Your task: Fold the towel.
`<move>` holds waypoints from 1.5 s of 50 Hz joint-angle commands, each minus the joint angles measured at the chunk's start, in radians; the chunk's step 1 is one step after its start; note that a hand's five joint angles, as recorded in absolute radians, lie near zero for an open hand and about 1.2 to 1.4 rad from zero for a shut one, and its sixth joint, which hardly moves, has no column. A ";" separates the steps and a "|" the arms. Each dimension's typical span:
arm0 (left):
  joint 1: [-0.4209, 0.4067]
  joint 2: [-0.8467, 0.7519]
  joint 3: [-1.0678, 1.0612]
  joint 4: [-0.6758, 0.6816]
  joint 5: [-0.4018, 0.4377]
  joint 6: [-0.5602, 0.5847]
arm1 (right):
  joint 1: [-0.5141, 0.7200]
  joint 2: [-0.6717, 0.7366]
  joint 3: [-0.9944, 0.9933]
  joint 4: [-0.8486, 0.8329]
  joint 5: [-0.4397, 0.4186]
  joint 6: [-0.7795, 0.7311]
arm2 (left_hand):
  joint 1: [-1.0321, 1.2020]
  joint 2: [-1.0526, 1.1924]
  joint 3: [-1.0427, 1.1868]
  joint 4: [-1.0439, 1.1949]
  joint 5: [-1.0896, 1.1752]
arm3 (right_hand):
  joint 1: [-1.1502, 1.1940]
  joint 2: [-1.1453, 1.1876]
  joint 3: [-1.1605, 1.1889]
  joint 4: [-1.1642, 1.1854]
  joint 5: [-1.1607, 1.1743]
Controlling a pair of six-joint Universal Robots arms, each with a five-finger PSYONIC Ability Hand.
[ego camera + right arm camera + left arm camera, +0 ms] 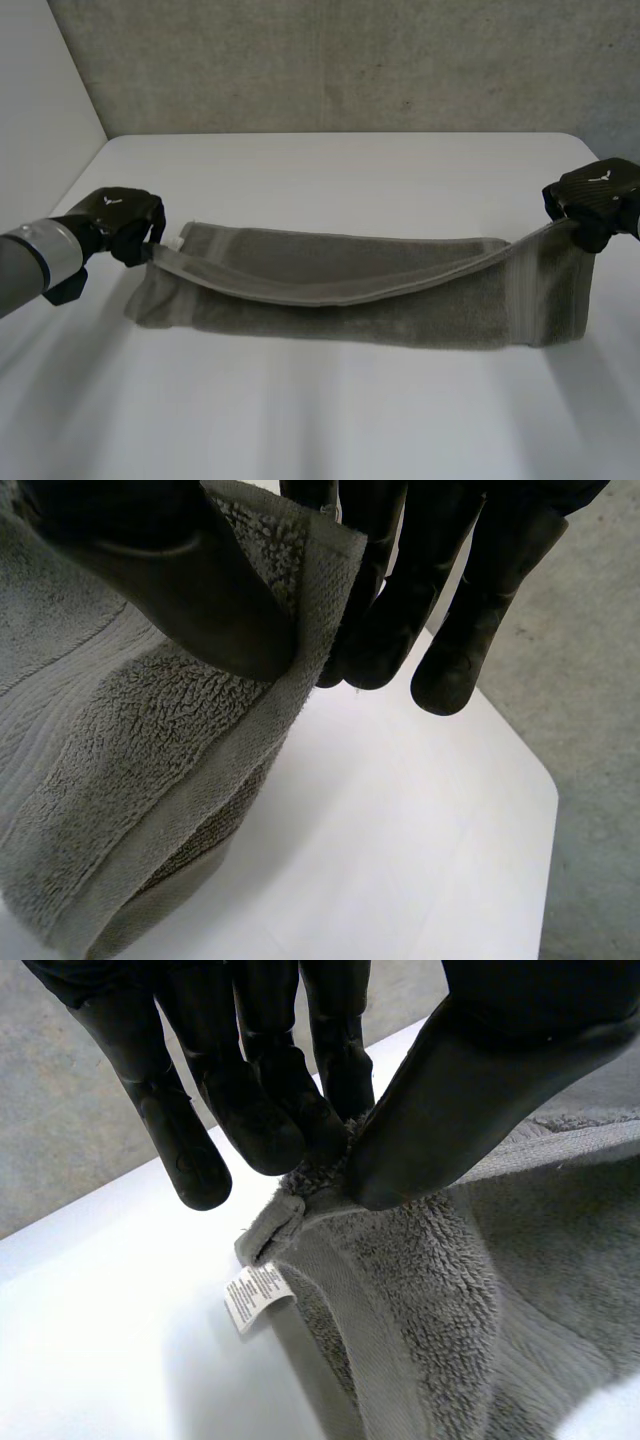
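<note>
Towel, lower part: the towel (pixel 400 320) is spread lengthwise across the worktop (pixel 330 170), with its far edge lying flat.
Towel, raised edge: one long edge is held up at its two corners and sags deeply in the middle, down to the layer below.
Left hand: the left hand (pixel 125 222) is closed on the left corner, and the cloth is pinched between thumb and fingers just above the sewn label (pixel 255 1296).
Right hand: the right hand (pixel 598 195) is closed on the right corner in the same thumb-and-finger pinch, with the cloth hanging steeply beneath it.
Risk, grip: only a little cloth is caught at each corner, so a corner could be lost if the towel is tugged.
Risk, sag: the slack middle would likely be laid down first and a crooked, wrinkled fold left.
Risk, drag: the lower layer could be pulled along if the hands are moved unevenly.
</note>
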 commanded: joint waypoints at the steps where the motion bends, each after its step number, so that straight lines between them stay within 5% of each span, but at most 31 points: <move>1: -0.015 -0.077 0.194 -0.021 -0.019 -0.008 | 0.020 0.111 -0.151 -0.005 0.015 0.007 | 0.060 0.009 0.010 0.006 0.026 | 0.073 0.071 0.062 0.061 0.058; 8: -0.095 -0.177 0.653 -0.013 -0.200 -0.057 | 0.152 0.207 -0.604 -0.130 0.135 0.076 | 0.060 0.009 0.010 0.006 0.026 | 0.073 0.071 0.062 0.061 0.058; 12: -0.116 -0.192 0.973 0.053 -0.277 -0.228 | 0.165 0.200 -0.847 -0.331 0.222 0.291 | 0.060 0.009 0.010 0.006 0.026 | 0.073 0.071 0.062 0.061 0.058; 18: -0.113 -0.166 1.048 0.128 -0.269 -0.425 | 0.146 0.221 -1.027 -0.179 0.143 0.350 | 0.060 0.009 0.010 0.006 0.026 | 0.073 0.071 0.062 0.061 0.058; 23: -0.110 -0.168 0.960 0.122 -0.257 -0.428 | 0.156 0.272 -1.033 -0.043 0.074 0.335 | 0.060 0.009 0.010 0.006 0.026 | 0.073 0.071 0.062 0.061 0.058; 31: -0.038 -0.137 0.638 0.148 -0.234 -0.426 | 0.146 0.267 -0.780 0.032 -0.038 0.258 | 0.060 0.009 0.010 0.006 0.026 | 0.073 0.071 0.062 0.061 0.058; 37: -0.026 -0.123 0.342 0.245 -0.116 -0.402 | 0.142 0.238 -0.427 -0.020 -0.100 0.142 | 0.060 0.009 0.010 0.006 0.026 | 0.073 0.071 0.062 0.061 0.058; 44: -0.021 -0.119 0.028 0.338 -0.039 -0.209 | 0.140 0.220 -0.040 -0.218 -0.093 0.024 | 0.060 0.009 0.010 0.006 0.026 | 0.073 0.071 0.062 0.061 0.058; 54: 0.032 0.005 -0.173 0.318 0.025 0.020 | 0.084 0.082 0.120 -0.256 -0.106 0.017 | 0.060 0.009 0.010 0.006 0.026 | 0.073 0.071 0.062 0.061 0.058; 63: 0.132 0.245 -0.241 0.153 0.111 0.015 | -0.051 -0.242 0.217 -0.200 -0.103 0.024 | 0.060 0.009 0.010 0.006 0.026 | 0.073 0.071 0.062 0.061 0.058; 75: 0.197 0.368 -0.278 0.007 0.185 0.012 | -0.189 -0.391 0.228 0.035 -0.237 0.016 | 0.060 0.009 0.010 0.006 0.026 | 0.073 0.071 0.062 0.061 0.058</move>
